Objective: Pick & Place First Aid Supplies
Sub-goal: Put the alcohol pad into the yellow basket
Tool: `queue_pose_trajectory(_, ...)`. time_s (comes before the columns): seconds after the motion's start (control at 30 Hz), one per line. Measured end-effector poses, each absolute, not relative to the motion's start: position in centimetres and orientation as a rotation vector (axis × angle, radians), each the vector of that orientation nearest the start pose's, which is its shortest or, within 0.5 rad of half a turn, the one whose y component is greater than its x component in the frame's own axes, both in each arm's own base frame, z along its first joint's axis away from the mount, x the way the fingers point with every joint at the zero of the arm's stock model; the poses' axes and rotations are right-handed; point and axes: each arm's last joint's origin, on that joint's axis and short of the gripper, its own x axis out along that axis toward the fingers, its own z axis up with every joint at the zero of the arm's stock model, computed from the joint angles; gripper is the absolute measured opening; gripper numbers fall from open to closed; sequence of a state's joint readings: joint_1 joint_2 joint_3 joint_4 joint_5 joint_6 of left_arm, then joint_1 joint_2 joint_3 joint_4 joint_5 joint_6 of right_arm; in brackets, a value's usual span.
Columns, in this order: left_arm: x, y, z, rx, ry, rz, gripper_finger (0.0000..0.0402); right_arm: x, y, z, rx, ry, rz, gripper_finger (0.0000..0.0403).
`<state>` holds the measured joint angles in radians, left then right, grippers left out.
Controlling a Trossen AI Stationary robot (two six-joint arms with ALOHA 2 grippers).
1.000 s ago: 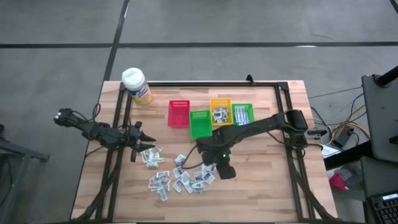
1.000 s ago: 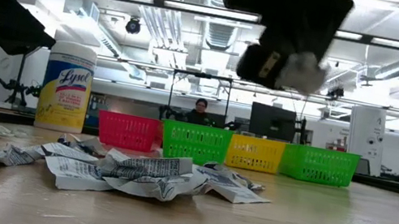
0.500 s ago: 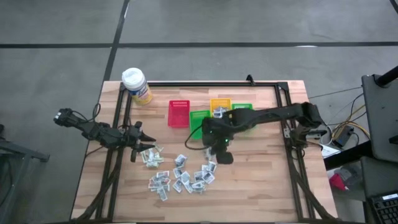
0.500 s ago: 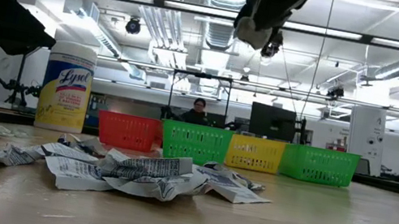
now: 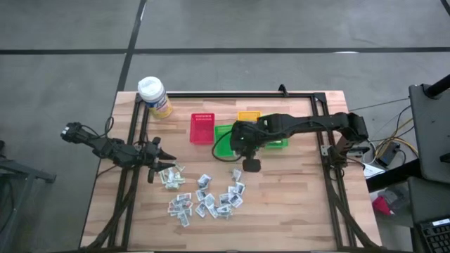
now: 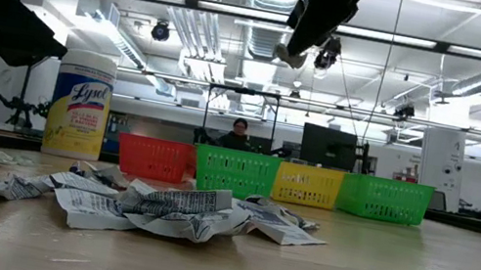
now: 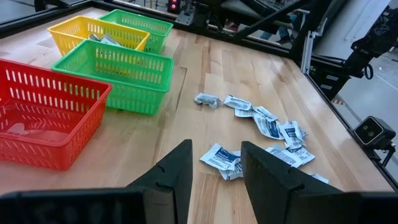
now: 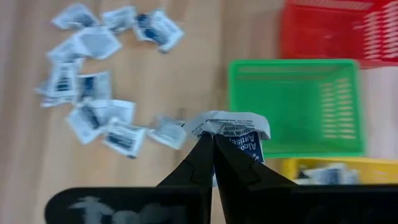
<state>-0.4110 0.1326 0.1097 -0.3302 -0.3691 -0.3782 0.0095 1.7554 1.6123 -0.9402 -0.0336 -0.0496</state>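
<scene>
The right pincer (image 8: 213, 144) is carrying a packet (image 8: 233, 129) up from the pile (image 5: 204, 197) toward the yellow bin.

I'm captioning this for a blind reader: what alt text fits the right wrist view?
The right gripper, shut, pinches a crumpled white packet above a wooden table, close to an empty green bin. A red bin, a yellow bin and scattered loose packets lie around.
</scene>
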Motion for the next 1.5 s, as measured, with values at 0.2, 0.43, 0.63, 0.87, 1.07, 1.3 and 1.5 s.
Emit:
queue_pose_trajectory(0.2,9.0,-2.8,16.0,-0.241,0.329,0.021,0.0131,36.4,-0.8,30.2,-0.146,1.091,-0.045,0.0008)
queue_pose_trajectory(0.43,9.0,-2.8,16.0,-0.241,0.329,0.021,0.0131,36.3,-2.8,30.3,-0.283,1.113,-0.192,0.0008)
queue_pose_trajectory(0.63,9.0,-2.8,16.0,-0.24,0.329,0.021,0.0131,36.0,-5.2,30.2,-0.304,1.136,-0.274,0.0008)
queue_pose_trajectory(0.87,9.0,-2.7,16.0,-0.236,0.322,0.047,0.0131,35.4,-8.0,29.8,-0.258,1.163,-0.332,0.0008)
queue_pose_trajectory(1.07,9.0,-2.7,16.0,-0.236,0.322,0.046,0.0131,35.0,-9.3,29.3,-0.21,1.176,-0.289,0.0008)
queue_pose_trajectory(1.3,9.0,-2.7,16.0,-0.241,0.322,0.047,0.0131,34.3,-9.9,27.6,-0.192,1.236,-0.283,0.0008)
queue_pose_trajectory(1.5,9.0,-2.7,16.0,-0.241,0.322,0.047,0.0131,33.8,-9.7,25.1,-0.169,1.291,-0.256,0.0008)
